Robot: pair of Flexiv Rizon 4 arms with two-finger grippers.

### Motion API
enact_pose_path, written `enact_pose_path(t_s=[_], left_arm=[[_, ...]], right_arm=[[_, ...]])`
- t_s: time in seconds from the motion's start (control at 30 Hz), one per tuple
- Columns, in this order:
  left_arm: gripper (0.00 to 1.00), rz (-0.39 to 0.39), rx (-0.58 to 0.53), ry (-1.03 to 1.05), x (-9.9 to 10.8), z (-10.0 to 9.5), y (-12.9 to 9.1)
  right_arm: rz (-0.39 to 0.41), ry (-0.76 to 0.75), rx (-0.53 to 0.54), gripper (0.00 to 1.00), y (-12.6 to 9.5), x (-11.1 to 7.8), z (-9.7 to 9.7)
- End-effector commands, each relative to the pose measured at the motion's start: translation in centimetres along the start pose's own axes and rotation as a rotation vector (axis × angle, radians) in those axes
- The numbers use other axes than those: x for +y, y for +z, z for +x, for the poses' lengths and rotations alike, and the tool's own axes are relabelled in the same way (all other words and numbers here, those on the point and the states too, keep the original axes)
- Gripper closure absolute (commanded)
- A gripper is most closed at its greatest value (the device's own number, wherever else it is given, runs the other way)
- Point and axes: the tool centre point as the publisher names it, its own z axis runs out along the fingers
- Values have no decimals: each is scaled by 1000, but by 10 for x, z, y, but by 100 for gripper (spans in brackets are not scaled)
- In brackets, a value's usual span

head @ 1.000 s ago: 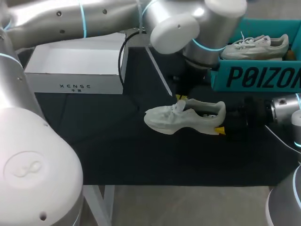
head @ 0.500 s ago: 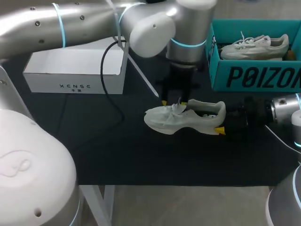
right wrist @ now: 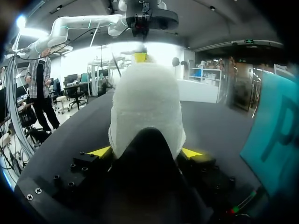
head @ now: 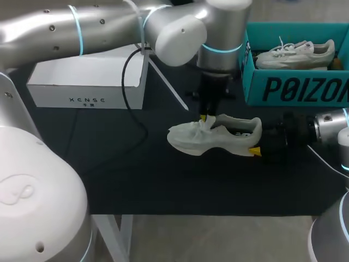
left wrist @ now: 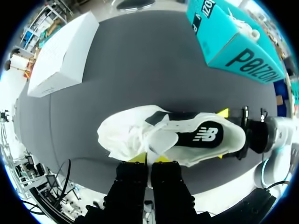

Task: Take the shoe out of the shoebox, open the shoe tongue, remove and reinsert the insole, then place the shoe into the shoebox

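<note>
1. A white shoe with a soft, woven-looking upper and a thick, rounded sole is being kept on the dark, matte table cover. It is lying outside both boxes and roughly between them.
2. A dark lining is being shown inside the shoe's opening, and loose white laces are being bunched over the middle of the upper.
3. The heel is being clamped from both sides by the right gripper, its yellow tips being pressed against the heel's two flanks.
4. The left gripper is being held over the laced part of the shoe. Its fingers are being kept almost together, with a thin fold of the white upper being pinched between them.
5. A plain white box with straight, rectangular sides is being kept well to the toe side of the shoe. A teal box with large dark print is being kept near the heel side, with a second pale laced shoe being carried in it.
6. The pinch on the upper is being shown most clearly by the left wrist view. The grip on the heel is being shown most plainly by the right wrist view, while only one yellow tip is being shown there by the head view.
</note>
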Motion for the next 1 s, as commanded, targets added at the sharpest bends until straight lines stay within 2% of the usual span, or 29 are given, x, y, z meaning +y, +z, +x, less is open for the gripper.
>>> enact_pose_path(t_s=[0.03, 0.07, 0.1, 0.13, 0.17, 0.23, 0.3, 0.4, 0.5, 0.53, 0.57, 0.7, 0.83, 0.9, 0.93, 1.0], left_arm=[[100, 14, 5, -2, 2, -10, -12], [94, 17, 8, -4, 2, -12, -13], [67, 22, 3, -8, 2, -15, -15], [55, 23, 3, -7, 3, -18, -15], [51, 23, 3, -9, 3, -21, -15], [33, 22, 6, -17, 5, -29, -15], [35, 18, 10, -25, 8, -35, -15], [31, 4, 8, -42, 14, -46, -11], [39, -12, 4, -55, 18, -54, -4], [49, -18, 2, -58, 20, -57, -1], [52, -22, -1, -61, 20, -58, 1], [51, -30, -5, -71, 21, -61, 3], [42, -36, -1, -94, 20, -67, 4], [42, -38, 1, -101, 19, -68, 4], [43, -38, 3, -104, 18, -69, 4], [53, -33, 9, -106, 16, -70, 4]], right_arm=[[3, 0, -1, 100, 2, -2, -1], [3, 0, -1, 100, 2, -2, -1], [3, 0, -1, 100, 2, -2, -1], [3, 0, -1, 100, 2, -2, -1], [3, 0, -1, 100, 2, -2, -1], [3, 0, -1, 100, 2, -2, -1], [3, 0, -1, 100, 2, -2, -1], [3, 0, -1, 100, 2, -2, -1], [3, 0, -1, 100, 2, -2, -1], [3, 0, -1, 100, 2, -2, -1], [3, 0, -1, 100, 2, -2, -1], [3, 0, -1, 100, 2, -2, -1], [3, 0, -1, 100, 2, -2, -1], [3, 0, -1, 100, 2, -2, -1], [3, 0, -1, 100, 2, -2, -1], [3, 0, -1, 100, 2, -2, -1]])
